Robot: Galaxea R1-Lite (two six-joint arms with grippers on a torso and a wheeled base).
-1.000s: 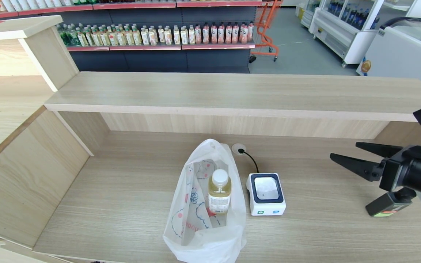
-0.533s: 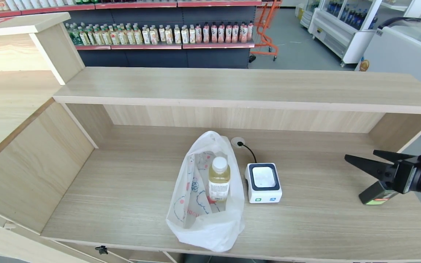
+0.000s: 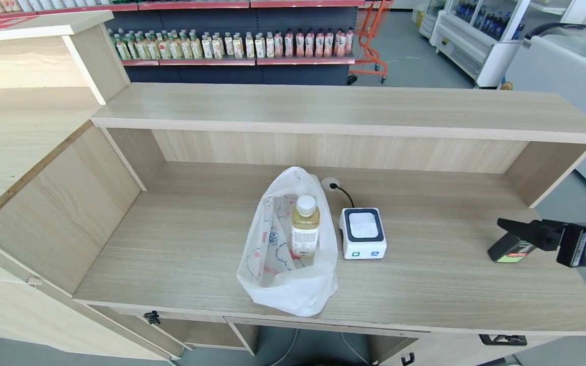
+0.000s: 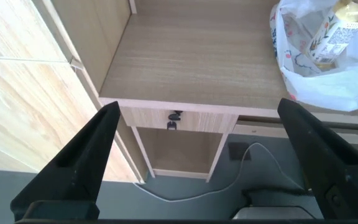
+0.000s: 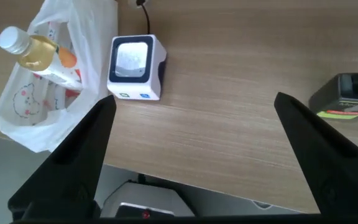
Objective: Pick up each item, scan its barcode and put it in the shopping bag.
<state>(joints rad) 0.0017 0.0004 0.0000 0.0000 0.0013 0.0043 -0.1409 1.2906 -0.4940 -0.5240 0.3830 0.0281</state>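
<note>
Here the dark box lies just beside the right gripper, which gapes wide apart.

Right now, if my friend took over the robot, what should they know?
The left end effector is open and empty, out past the front edge of the counter.
The right end effector is open and empty, above the counter's right end, near the dark box.
Things: the bottle is inside the shopping bag, mid-counter. The scanner sits just right of the bag.
Done: bottle bagged.
Left: probably pick up the dark box, scan it, bag it.
</note>
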